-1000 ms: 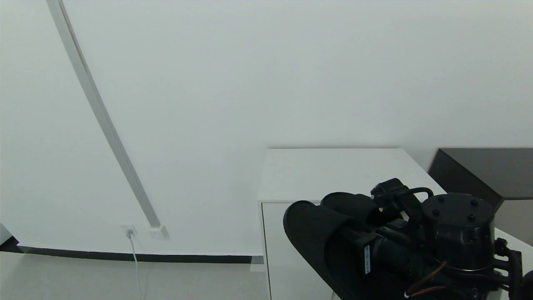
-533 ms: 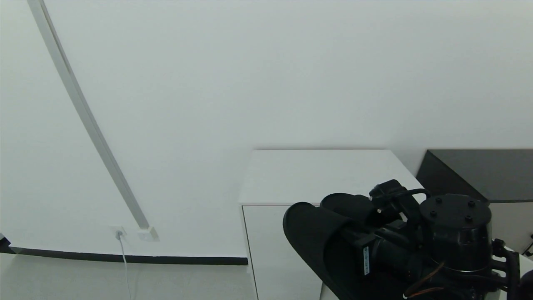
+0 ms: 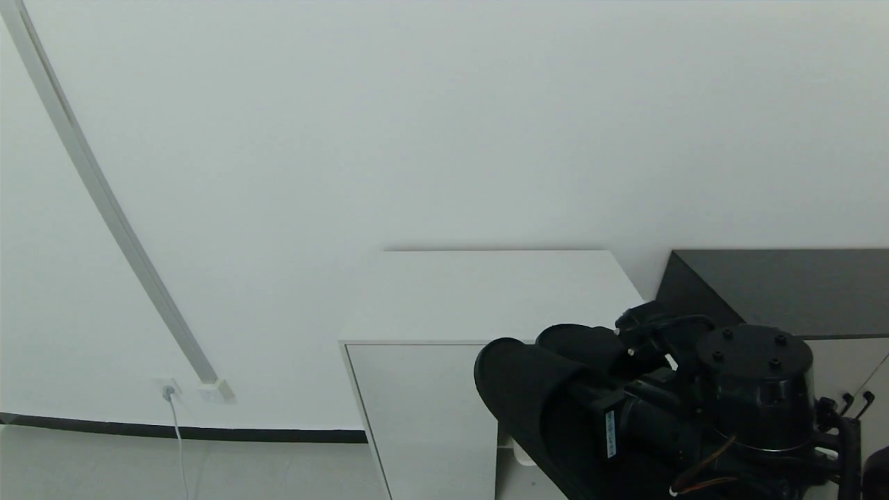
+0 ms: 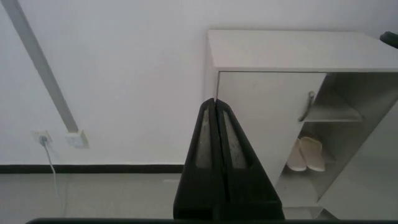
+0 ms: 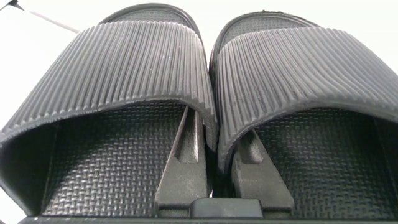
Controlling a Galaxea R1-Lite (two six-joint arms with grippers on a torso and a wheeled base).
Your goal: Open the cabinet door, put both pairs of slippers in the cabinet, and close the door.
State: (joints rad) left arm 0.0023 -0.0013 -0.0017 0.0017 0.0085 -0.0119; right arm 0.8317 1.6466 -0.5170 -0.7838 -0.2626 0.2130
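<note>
Black slippers (image 5: 143, 81) with ribbed straps sit side by side, inner walls touching, in the grip of the right gripper (image 5: 217, 165). One of its fingers (image 5: 181, 165) runs into each slipper under the strap, so the jaws are narrow and clamped on the two adjoining walls. In the head view the pair hangs in the air at the near right, jutting left from the arm. It is in front of the white cabinet (image 3: 486, 295), about level with its top edge.

The cabinet stands against the white wall (image 3: 444, 125). In the left wrist view its left front panel is closed, with a metal handle (image 4: 305, 106) near that panel's right edge. The cabinet door (image 4: 367, 162) on the right is swung open toward the near side. Inside the opening a shelf (image 4: 339, 114) crosses the upper part. A pair of white slippers (image 4: 308, 154) lies side by side on the level below it.

The left gripper (image 4: 215, 109) hangs in front of the closed panel, apart from the cabinet, its jaws pressed together with nothing between them.

Right of the cabinet, against the same wall, is a dark worktop (image 3: 785, 292). On the left, a grey conduit strip (image 3: 104, 201) slants down the wall to a small box (image 3: 214, 391). Just beside the box is a wall socket (image 3: 167, 389), and a pale cable (image 3: 179, 444) drops from it past the dark skirting (image 3: 264, 435) toward the floor (image 3: 83, 465).
</note>
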